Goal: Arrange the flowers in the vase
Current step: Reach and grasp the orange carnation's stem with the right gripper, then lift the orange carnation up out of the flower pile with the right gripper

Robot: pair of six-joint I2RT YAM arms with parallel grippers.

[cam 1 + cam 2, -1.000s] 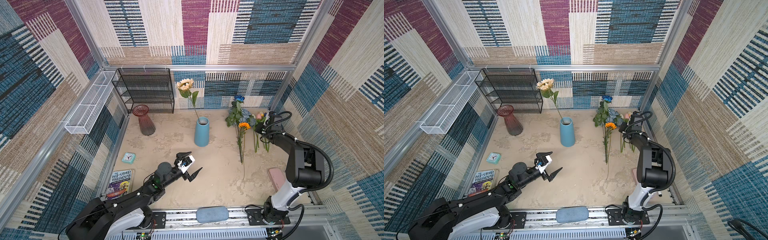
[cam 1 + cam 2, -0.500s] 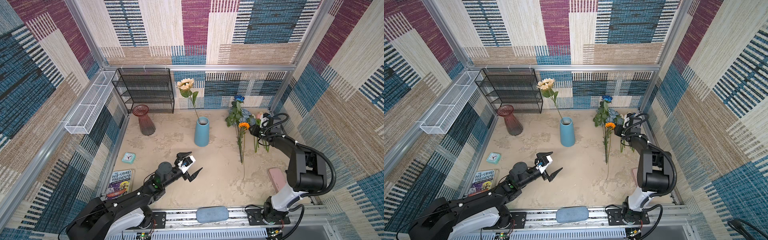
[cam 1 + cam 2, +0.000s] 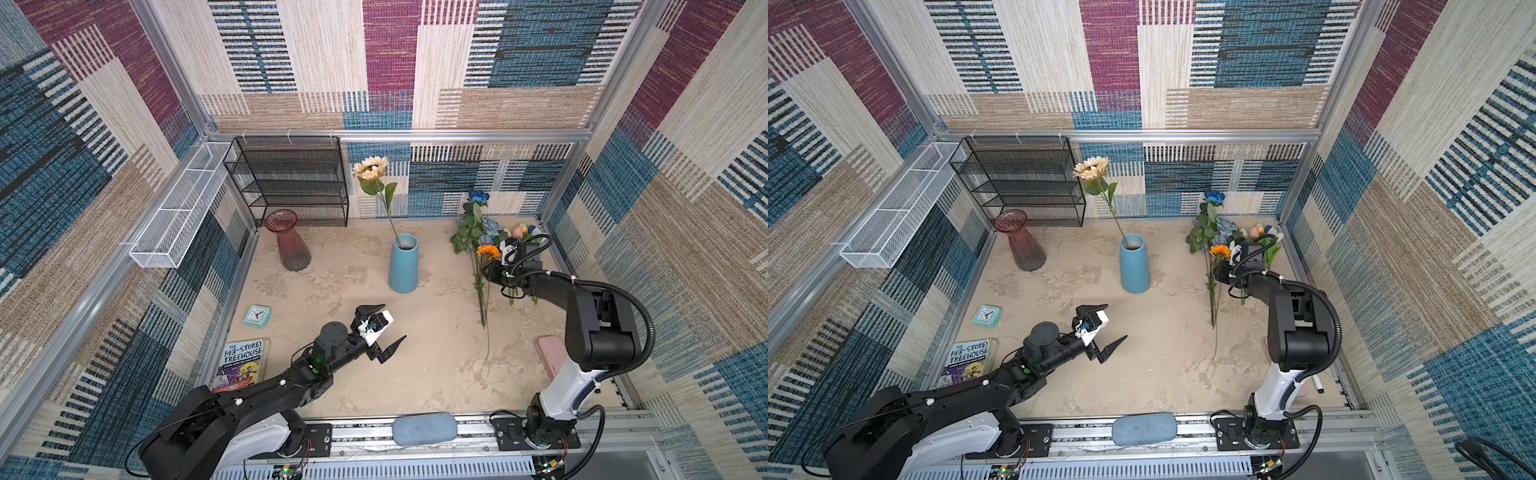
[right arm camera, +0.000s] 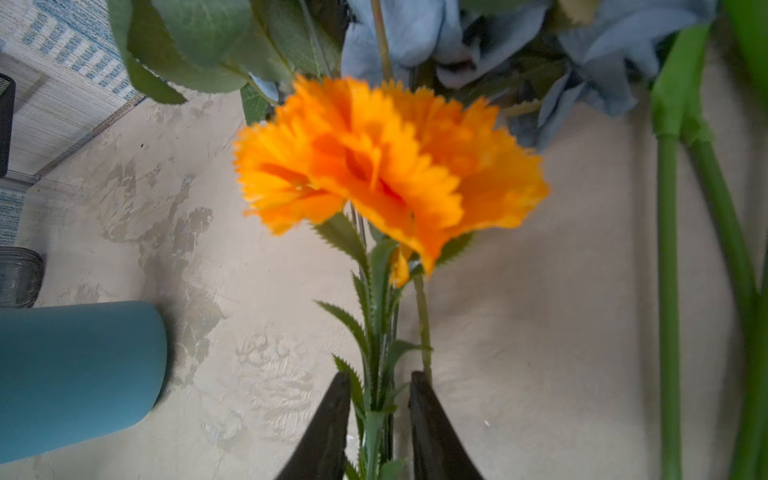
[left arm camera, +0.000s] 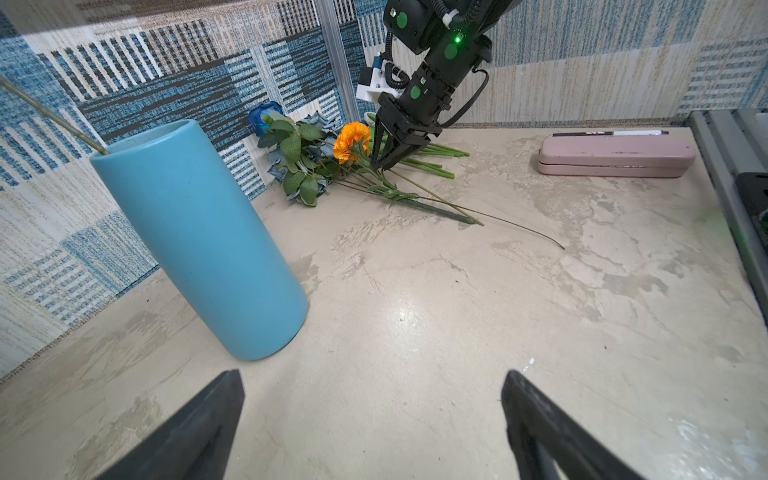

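The blue vase (image 3: 403,266) (image 3: 1134,266) (image 5: 199,237) stands mid-table with the cream sunflower (image 3: 370,168) in it. The other flowers lie in a heap at the back right: orange bloom (image 3: 487,250) (image 5: 352,141) (image 4: 386,166), deep-blue rose (image 3: 478,196), dusty-blue roses (image 3: 492,226) and tulips (image 3: 521,230). My right gripper (image 5: 380,164) (image 4: 380,378) is down on the heap just below the orange bloom. Its jaws straddle that flower's stem, narrowly open, with a sliver of gap still showing. My left gripper (image 3: 392,323) (image 3: 1116,321) (image 5: 374,374) hovers wide open and empty in front of the vase.
A red glass vase (image 3: 291,243) stands before a black wire shelf (image 3: 291,178) at the back left. A white wire basket (image 3: 178,208) hangs on the left wall. A small clock (image 3: 257,316) and a book (image 3: 241,363) lie front left, a pink case (image 3: 550,357) front right.
My right gripper has shifted left from the tulips to the orange flower's stem, and its jaws have narrowed round it. The left arm has stayed still.
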